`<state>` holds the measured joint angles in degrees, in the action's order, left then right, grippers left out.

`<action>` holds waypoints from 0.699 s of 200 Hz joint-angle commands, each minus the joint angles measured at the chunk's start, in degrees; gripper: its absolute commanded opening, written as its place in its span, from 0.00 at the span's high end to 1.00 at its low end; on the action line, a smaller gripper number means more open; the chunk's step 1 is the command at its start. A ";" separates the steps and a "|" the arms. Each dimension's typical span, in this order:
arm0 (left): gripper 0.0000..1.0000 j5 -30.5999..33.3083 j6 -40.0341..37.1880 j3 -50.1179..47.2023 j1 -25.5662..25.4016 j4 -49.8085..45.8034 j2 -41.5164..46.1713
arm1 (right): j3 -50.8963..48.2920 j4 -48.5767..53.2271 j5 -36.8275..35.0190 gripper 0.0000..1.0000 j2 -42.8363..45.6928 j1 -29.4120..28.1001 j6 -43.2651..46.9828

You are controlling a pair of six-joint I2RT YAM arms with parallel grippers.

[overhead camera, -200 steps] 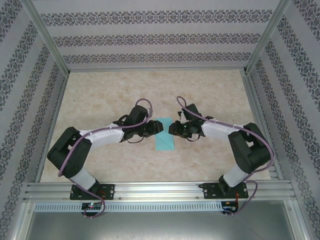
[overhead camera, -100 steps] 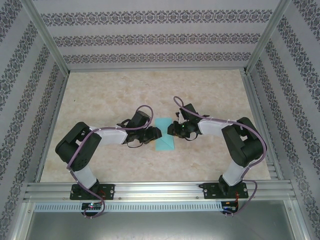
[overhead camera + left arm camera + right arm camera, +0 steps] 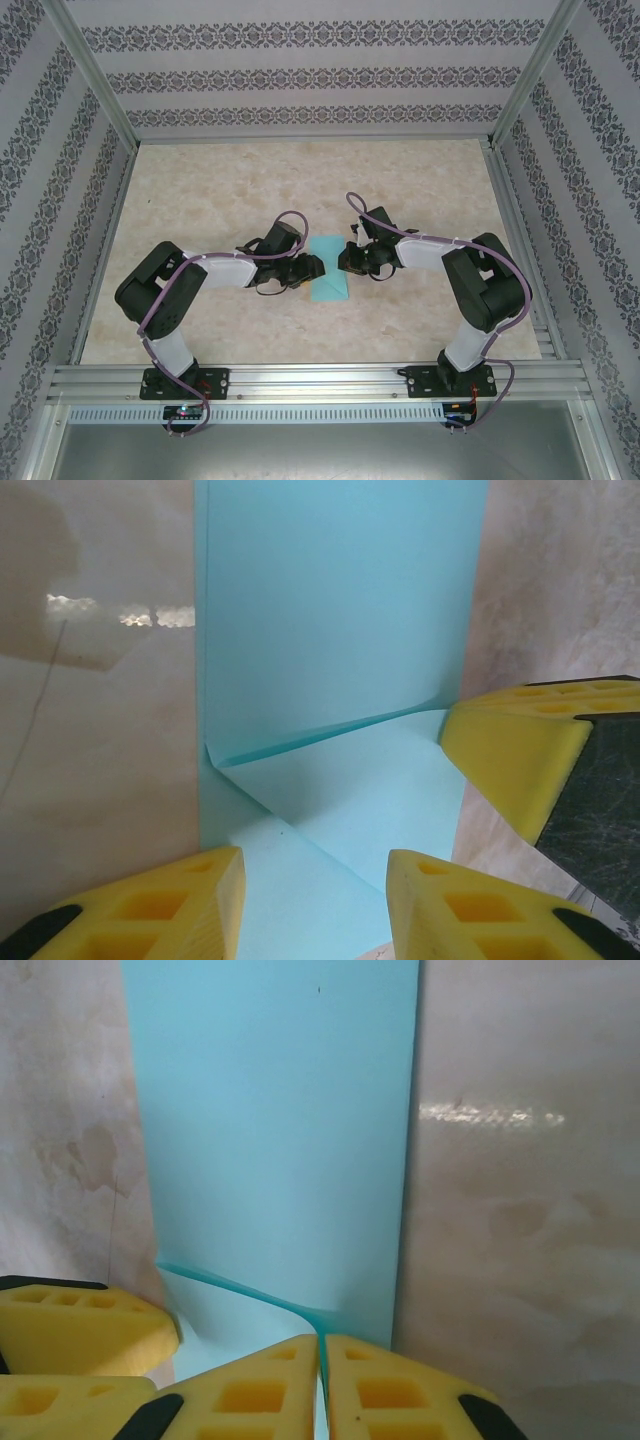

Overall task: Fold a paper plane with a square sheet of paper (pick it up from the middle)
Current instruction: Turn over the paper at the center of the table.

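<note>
Two arms rise from the near rail (image 3: 320, 372), one left arm (image 3: 165, 290) and one right arm (image 3: 485, 285). Both elbows sit closer to the middle than a second ago. Against half a second ago, hardly anything differs.

Two grippers meet over one sheet (image 3: 330, 284). It lies on the table (image 3: 200, 190) midway between them, in the same spot as before. The left gripper (image 3: 312, 267) reaches its left edge and the right gripper (image 3: 346, 260) its right edge.

Seen from the left wrist, the left gripper (image 3: 315, 870) is released. Its two yellow fingers (image 3: 175, 910) stand apart, with the sheet (image 3: 340, 610) showing in the gap. One raised crease crosses the sheet from its left edge to the tip of a third yellow finger (image 3: 510, 755), which belongs to the right gripper.

Seen from the right wrist, the right gripper (image 3: 320, 1345) is clenched. Its two pads (image 3: 255, 1390) press together with a sliver of turquoise between them, pinching a lifted fold of the sheet (image 3: 270, 1110). Two more yellow pads (image 3: 80, 1325) sit at the lower left, beside the sheet's edge. Beyond the fold the sheet lies flat on the table.

Three patterned walls (image 3: 320, 75) close off the far side.
</note>
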<state>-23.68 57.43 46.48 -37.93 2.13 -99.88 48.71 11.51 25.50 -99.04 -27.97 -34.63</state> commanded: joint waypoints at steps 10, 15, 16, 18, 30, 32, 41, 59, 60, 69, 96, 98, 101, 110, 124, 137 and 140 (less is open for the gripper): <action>0.58 -0.97 0.84 1.73 -0.21 2.79 -0.84 | -0.26 -1.04 -1.13 0.91 0.78 0.87 0.00; 0.58 -0.99 0.83 1.82 -0.21 2.87 -0.92 | -0.32 -1.03 -1.22 0.91 0.74 0.89 0.00; 0.58 -0.96 0.84 1.79 -0.21 2.87 -0.93 | -0.30 -1.04 -1.18 0.91 0.76 0.89 0.00; 0.58 -1.00 0.84 1.84 -0.21 2.94 -0.93 | -0.35 -1.00 -1.16 0.91 0.76 0.94 -0.06; 0.58 -1.08 0.84 2.08 -0.21 2.88 -1.15 | -0.62 -1.30 -1.34 0.92 0.87 1.03 -0.37; 0.59 -1.10 0.84 2.14 -0.23 2.88 -1.19 | -0.63 -1.35 -1.33 0.92 0.91 1.13 -0.42; 0.59 -1.17 0.89 2.24 -0.21 2.97 -1.29 | -0.96 -1.66 -1.49 0.93 1.11 1.24 -0.86; 0.59 -1.07 0.95 2.29 -0.21 2.97 -1.25 | -1.82 -2.43 -1.61 0.93 1.65 1.66 -1.48; 0.59 -1.04 0.98 2.25 -0.21 2.97 -1.27 | -1.89 -2.49 -1.60 0.93 1.70 1.72 -1.53; 0.59 -1.17 1.01 2.24 -0.22 3.05 -1.27 | -2.18 -2.80 -1.54 0.93 1.90 1.90 -1.73; 0.59 -1.79 1.45 2.46 -0.21 4.37 -1.70 | -2.60 -3.41 -1.02 0.93 1.93 2.12 -2.04; 0.59 -1.91 1.45 2.47 -0.21 4.48 -1.79 | -2.64 -3.42 -0.99 0.93 1.93 2.13 -2.09; 0.59 -2.08 1.52 2.49 -0.21 4.74 -1.88 | -2.64 -3.42 -0.93 0.93 1.87 2.09 -2.10; 0.59 -2.48 1.54 2.71 -0.22 5.46 -2.07 | -2.71 -3.64 -0.68 0.93 1.76 2.12 -2.11; 0.59 -2.77 1.62 2.82 -0.17 6.26 -2.40 | -2.69 -3.76 -0.54 0.93 1.66 2.26 -2.15; 0.59 -2.97 1.46 3.31 -0.21 6.42 -2.67 | -2.78 -3.73 -0.45 0.93 1.53 2.21 -2.11; 0.59 -3.01 1.38 3.48 -0.21 6.34 -2.81 | -2.75 -3.77 -0.45 0.93 1.50 2.21 -2.11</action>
<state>-25.36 57.82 48.10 -37.93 4.95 -101.73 46.46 9.50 25.12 -98.45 -26.46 -36.23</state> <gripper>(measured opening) 0.412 0.070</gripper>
